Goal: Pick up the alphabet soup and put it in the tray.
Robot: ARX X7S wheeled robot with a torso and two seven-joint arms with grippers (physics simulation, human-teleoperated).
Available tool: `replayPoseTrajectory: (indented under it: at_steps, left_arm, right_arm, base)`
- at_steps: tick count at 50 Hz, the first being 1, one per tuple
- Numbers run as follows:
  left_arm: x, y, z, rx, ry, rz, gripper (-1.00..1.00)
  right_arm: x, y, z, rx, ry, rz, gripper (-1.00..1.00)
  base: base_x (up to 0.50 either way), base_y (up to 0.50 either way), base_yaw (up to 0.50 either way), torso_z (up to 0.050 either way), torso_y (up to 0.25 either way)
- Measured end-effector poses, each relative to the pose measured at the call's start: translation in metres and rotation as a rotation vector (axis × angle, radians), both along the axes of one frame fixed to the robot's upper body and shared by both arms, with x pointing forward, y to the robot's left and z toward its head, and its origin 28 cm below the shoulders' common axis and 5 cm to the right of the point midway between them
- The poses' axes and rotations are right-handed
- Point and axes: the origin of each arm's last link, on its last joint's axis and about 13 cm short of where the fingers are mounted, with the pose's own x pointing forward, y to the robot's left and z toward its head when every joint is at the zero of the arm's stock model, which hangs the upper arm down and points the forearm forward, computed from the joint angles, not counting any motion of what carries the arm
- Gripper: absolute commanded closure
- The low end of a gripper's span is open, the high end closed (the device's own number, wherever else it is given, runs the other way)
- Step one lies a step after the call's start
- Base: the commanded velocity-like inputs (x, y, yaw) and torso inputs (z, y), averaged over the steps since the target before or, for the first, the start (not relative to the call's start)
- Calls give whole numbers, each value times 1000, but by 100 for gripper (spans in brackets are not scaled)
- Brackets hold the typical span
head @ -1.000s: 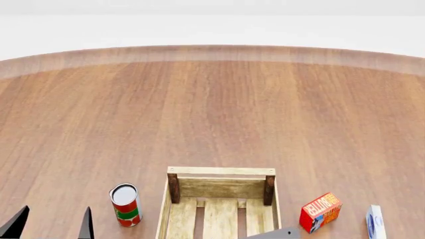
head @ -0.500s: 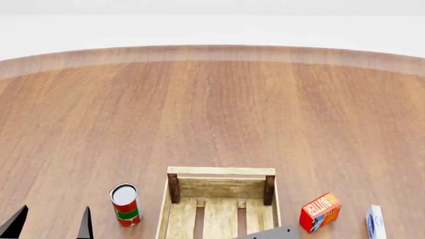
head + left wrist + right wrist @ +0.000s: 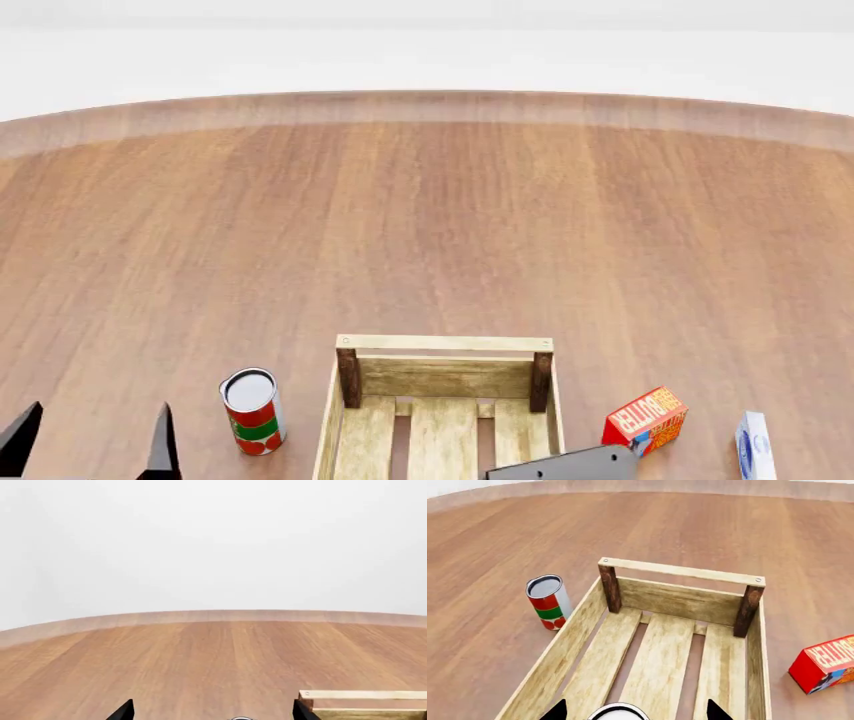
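Note:
The tray (image 3: 443,343), a light-wood slatted crate with dark corner posts, lies at the near middle of the table. It fills the right wrist view (image 3: 680,571), and its corner shows in the left wrist view (image 3: 363,695). Of the alphabet soup only a round silvery-white top with a dark rim (image 3: 618,713) shows, over the tray's slats. Its label is hidden. My right gripper (image 3: 636,711) is open, its fingertips wide on both sides of that top and not touching it. My left gripper (image 3: 90,445) is open and empty, left of the tray.
A red-and-green tomato can (image 3: 252,410) stands upright just left of the tray, between it and the left gripper, and also shows in the right wrist view (image 3: 548,601). A red butter box (image 3: 645,425) and a white-and-blue object (image 3: 754,447) lie right of the tray. My right arm's grey link (image 3: 567,465) hangs over the tray's near end.
The right arm's grey link has come further into the head view, up and to the right over the tray. The left fingertips have slid slightly up and left. The objects have not moved.

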Motion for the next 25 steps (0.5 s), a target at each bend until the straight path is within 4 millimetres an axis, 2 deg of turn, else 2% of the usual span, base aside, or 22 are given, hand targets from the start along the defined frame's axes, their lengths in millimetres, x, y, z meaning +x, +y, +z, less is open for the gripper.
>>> replayPoseTrajectory:
  at_steps: [25]
  left_arm:
    - [-7, 1, 27, -31, -84, 14, -100]
  right_arm:
    - [-16, -2, 22, 17, -408, -110, -100]
  base:
    - [0, 0, 0, 0, 0]
